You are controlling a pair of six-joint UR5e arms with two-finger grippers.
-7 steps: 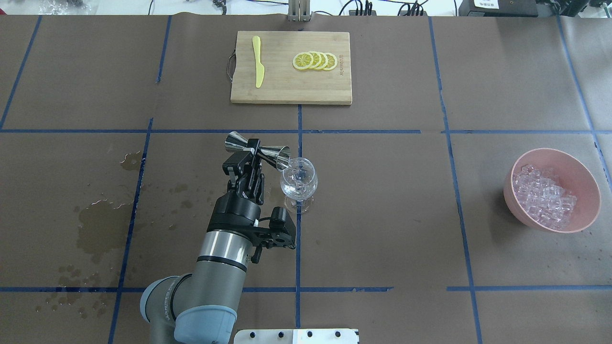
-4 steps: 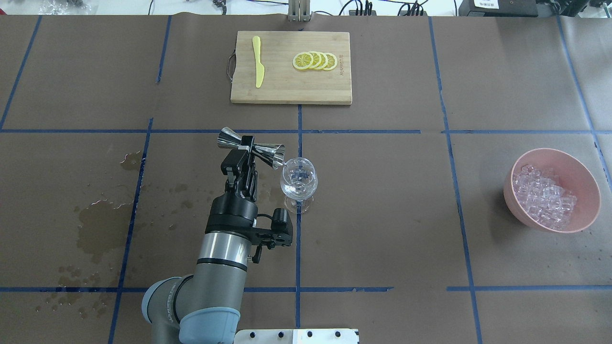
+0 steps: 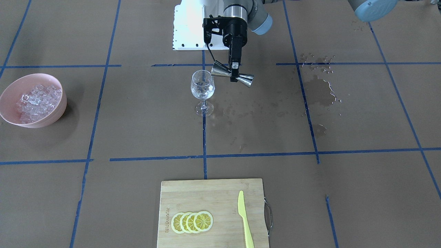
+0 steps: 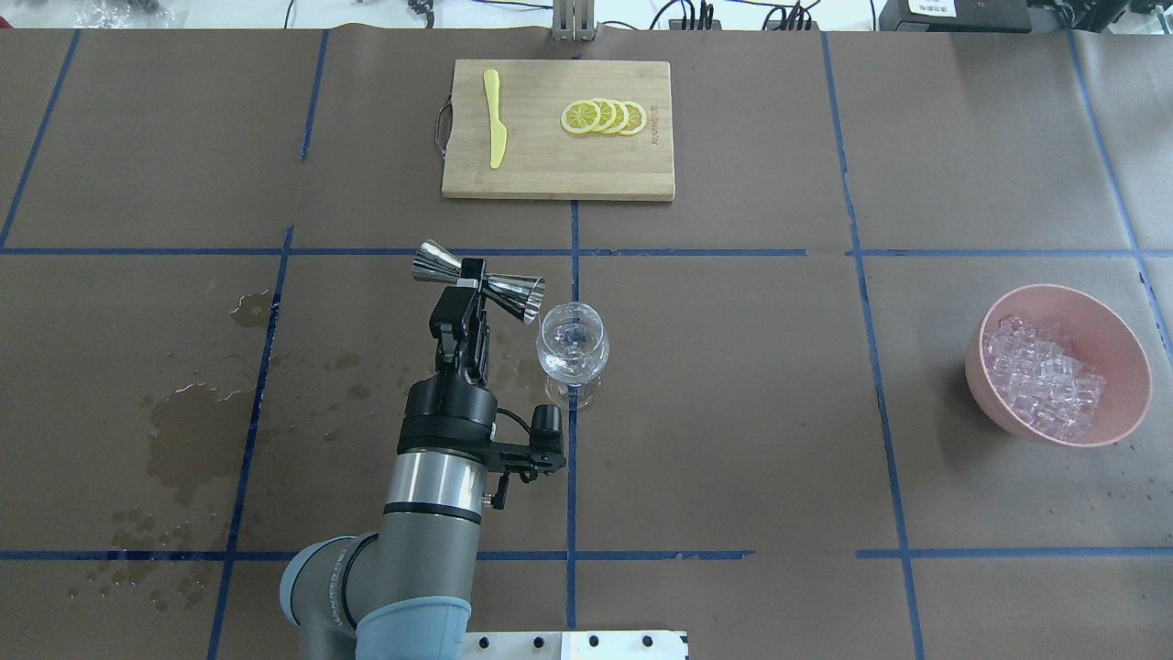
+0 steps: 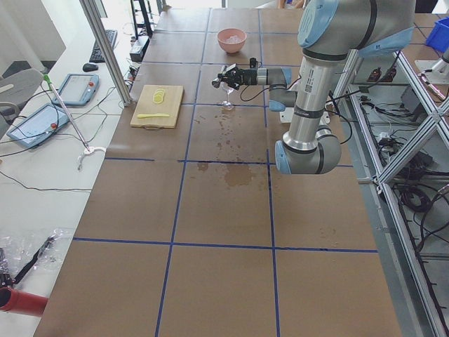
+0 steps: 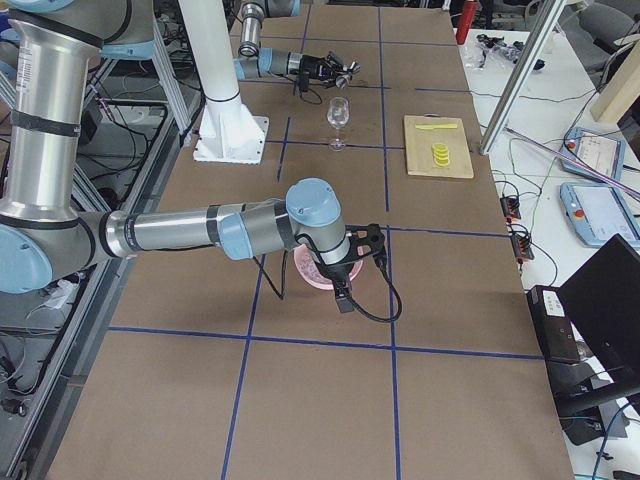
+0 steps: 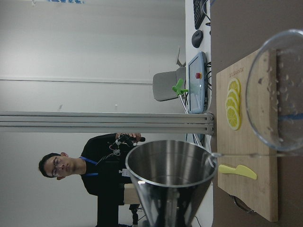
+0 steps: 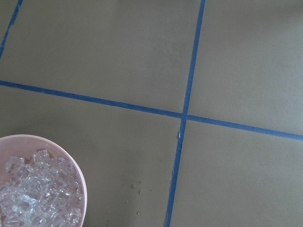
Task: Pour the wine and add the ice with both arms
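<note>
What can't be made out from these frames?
- Right gripper: exterior right view only, mostly behind its own wrist; open or shut unclear.
- Glass: wine level too faint in overhead and front views.
- Jigger: left wrist view, dim interior; leftover liquid unclear.
- Pink bowl: right wrist view, cut off by the corner.

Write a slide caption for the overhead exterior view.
Left hand holds a steel jigger sideways beside the wine glass; ice sits in a bowl.

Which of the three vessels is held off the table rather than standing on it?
The steel jigger, clamped sideways in the left gripper beside the wine glass; the glass and the pink bowl of ice both stand on the table.
</note>
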